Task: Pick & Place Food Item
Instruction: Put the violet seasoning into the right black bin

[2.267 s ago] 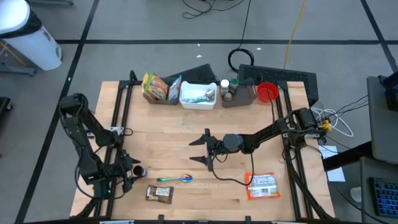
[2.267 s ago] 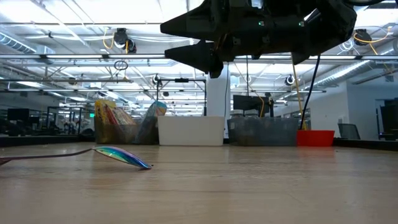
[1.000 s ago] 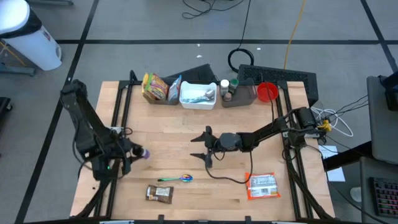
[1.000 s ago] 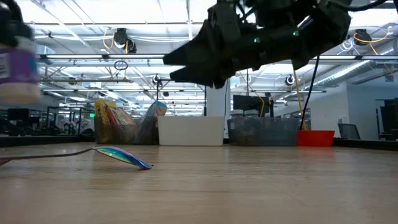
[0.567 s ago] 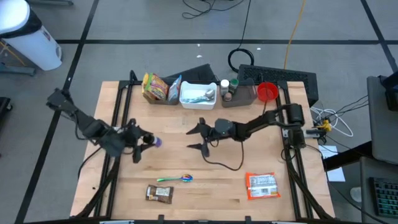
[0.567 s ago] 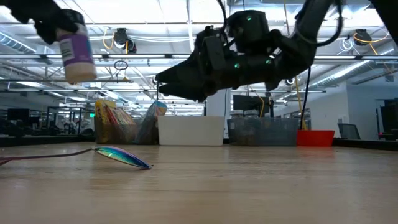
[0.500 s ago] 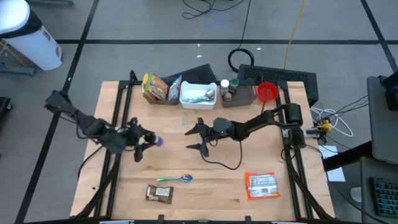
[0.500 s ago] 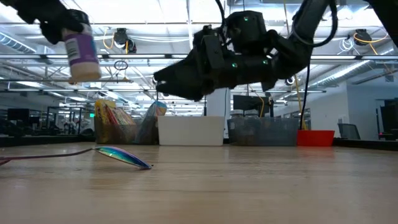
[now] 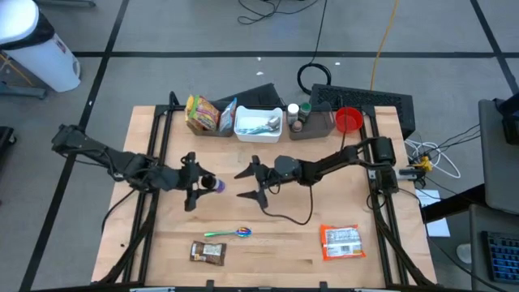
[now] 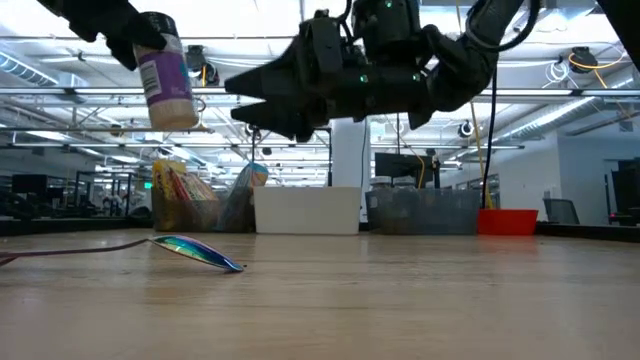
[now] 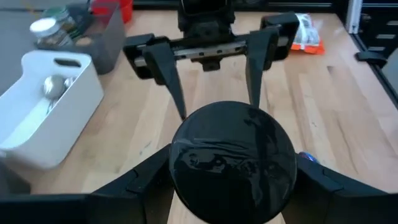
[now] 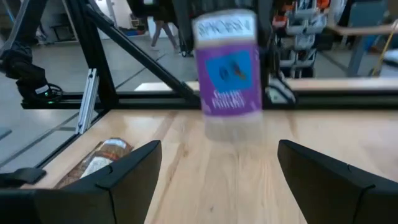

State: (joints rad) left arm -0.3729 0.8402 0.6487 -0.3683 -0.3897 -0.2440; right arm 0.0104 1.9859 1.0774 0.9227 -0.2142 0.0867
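Nearest the front edge, at the bottom of the high view, I see a brown snack bar [image 9: 208,252], a green spoon [image 9: 228,234] with a shiny bowl just above it, and a red-and-white food packet [image 9: 341,242] lower right. Mid-frame, my left gripper [image 9: 195,183] is clamped on a small jar with a purple label [image 9: 212,185], held off the table; in the low view that jar [image 10: 166,84] hangs tilted at upper left. Facing it from the right, just apart, my right gripper [image 9: 251,182] has its jaws spread wide with nothing between them; its wrist view shows the jar [image 12: 228,68] directly ahead. Along the top of the table sit snack bags [image 9: 203,113], a white bin [image 9: 258,124], a grey bin [image 9: 315,124] and a red cup [image 9: 349,119].
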